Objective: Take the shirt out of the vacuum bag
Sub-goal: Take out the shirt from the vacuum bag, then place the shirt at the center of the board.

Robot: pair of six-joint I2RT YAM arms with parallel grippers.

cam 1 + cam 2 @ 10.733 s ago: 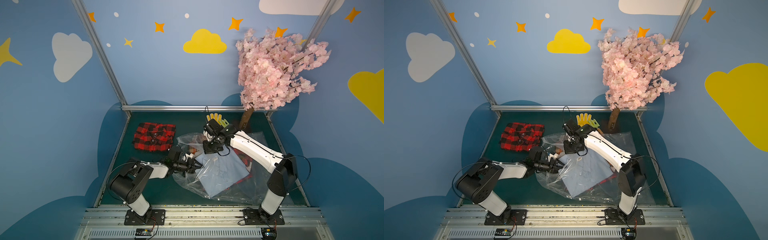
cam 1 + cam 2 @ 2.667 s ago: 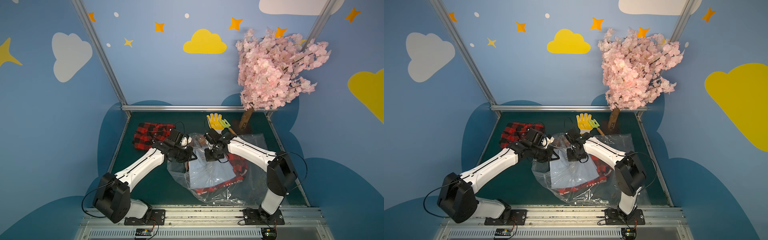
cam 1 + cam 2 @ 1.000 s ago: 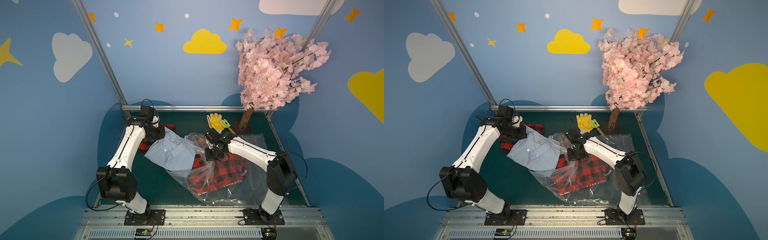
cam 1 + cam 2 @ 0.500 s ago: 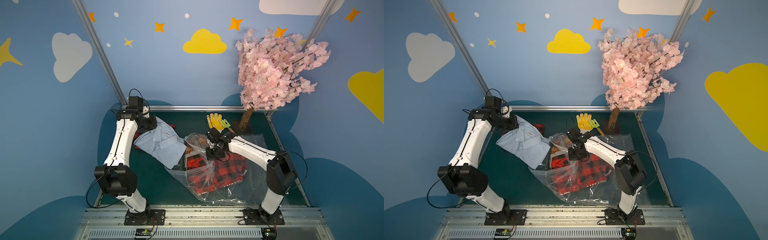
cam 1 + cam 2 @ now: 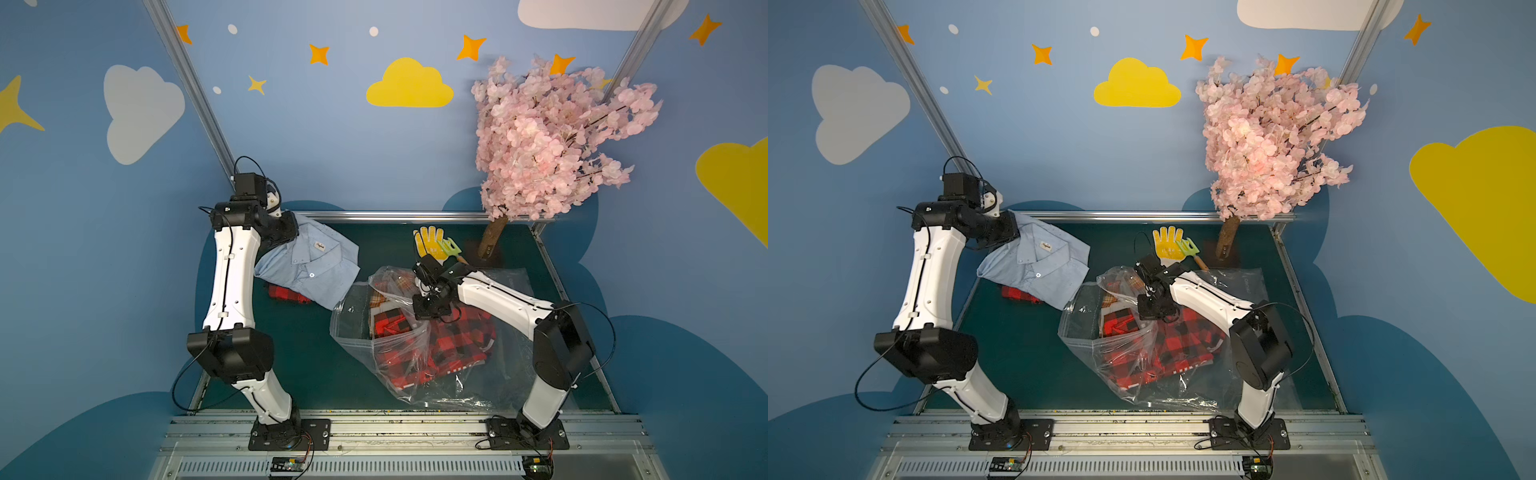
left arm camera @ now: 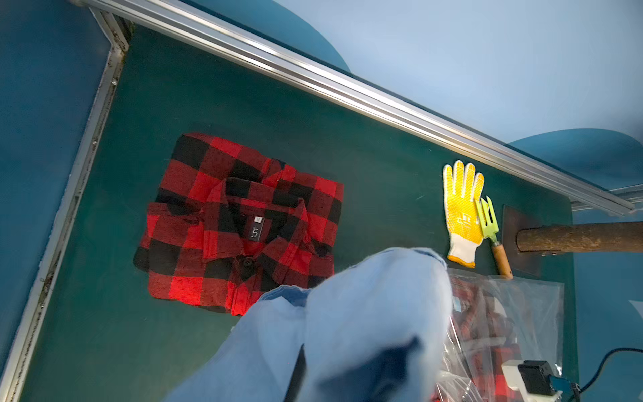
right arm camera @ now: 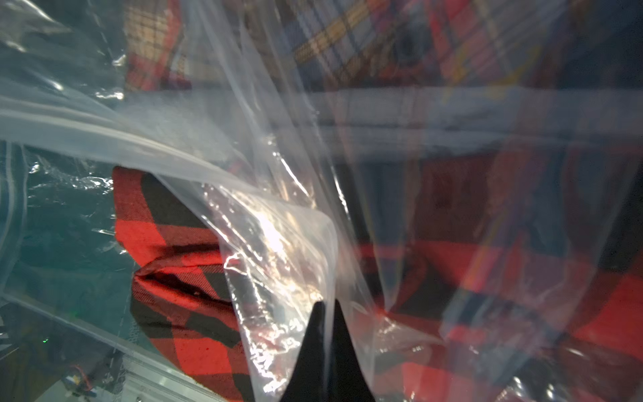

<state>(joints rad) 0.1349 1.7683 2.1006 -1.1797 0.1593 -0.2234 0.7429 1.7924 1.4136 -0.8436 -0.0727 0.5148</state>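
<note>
In both top views the left claw (image 5: pixel 291 232) is raised at the far left corner, clamped on the collar end of the light blue shirt (image 5: pixel 311 266). The shirt hangs outside the vacuum bag (image 5: pixel 353 328), spread over a red-and-black checked shirt (image 5: pixel 286 293) lying on the green bench (image 5: pixel 316 374). Its lowest corner is just beside the bag's left edge. The bag lies crumpled at mid-bench with red checked clothes (image 5: pixel 453 345) inside. The right claw (image 5: pixel 430 311) is down on the bag's top, squeezed together on the plastic. Beyond the bag, at the far edge, lie a yellow glove (image 5: pixel 430 243) and a green hand rake (image 5: pixel 451 249), beside the trunk of a pink blossom tree (image 5: pixel 552 141).

The left wrist view has blue cloth of the shirt (image 6: pixel 348 323) covering the claw, so its fingers are hidden. Past it lies the checked shirt (image 6: pixel 240 222), folded flat with its collar up, then the glove (image 6: pixel 462 209), the rake (image 6: pixel 489 222) and a part of the bag (image 6: pixel 536 306).

In the right wrist view the right claw's (image 7: pixel 325 313) dark tips meet on a fold of the bag's clear film (image 7: pixel 271 226), with checked cloth behind it.
</note>
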